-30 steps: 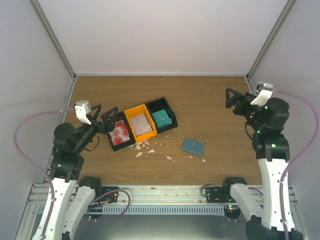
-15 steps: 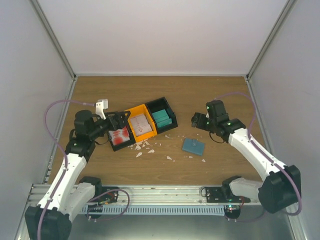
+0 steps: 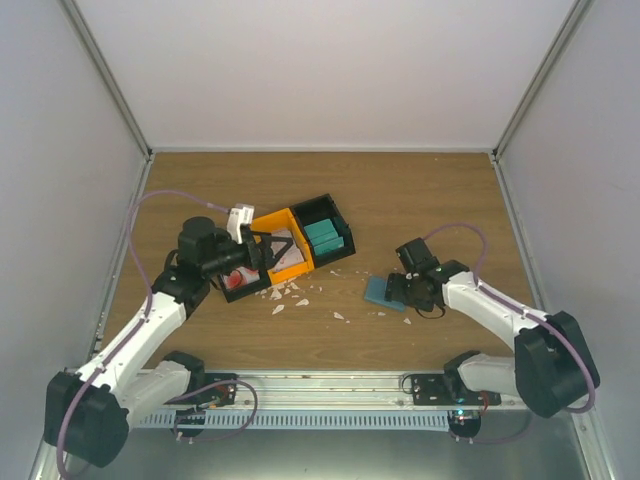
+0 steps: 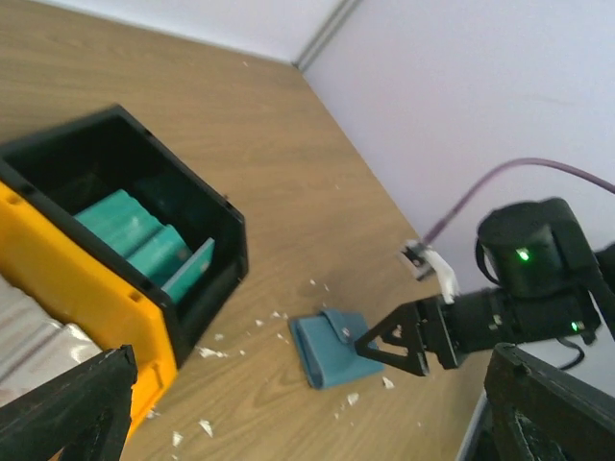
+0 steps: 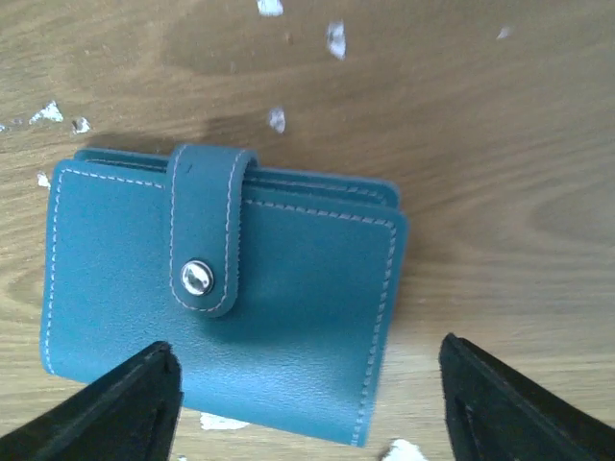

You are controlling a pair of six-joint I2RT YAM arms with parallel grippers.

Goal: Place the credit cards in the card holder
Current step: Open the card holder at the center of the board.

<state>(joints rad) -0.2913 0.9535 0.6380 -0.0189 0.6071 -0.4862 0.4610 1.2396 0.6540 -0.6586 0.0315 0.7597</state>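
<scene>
Swung inward since a second ago; now above, right tool (image 5: 307,394) apart, the card holder (image 5: 221,307) flat and snapped shut on the table (image 3: 420,200) right of the bins (image 3: 346,240), probably light, soft, slick, best pinched across its long edges; left tool (image 3: 262,256) apart over the credit cards (image 3: 237,272).

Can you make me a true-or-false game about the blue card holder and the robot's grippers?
1. The card holder is snapped shut. True.
2. The right gripper holds a red card. False: it is open and empty, above the card holder.
3. White scraps lie on the table. True.
4. The card holder sits inside a bin. False: it lies on the table, away from the orange bin.
5. The left gripper is open. True.
</scene>
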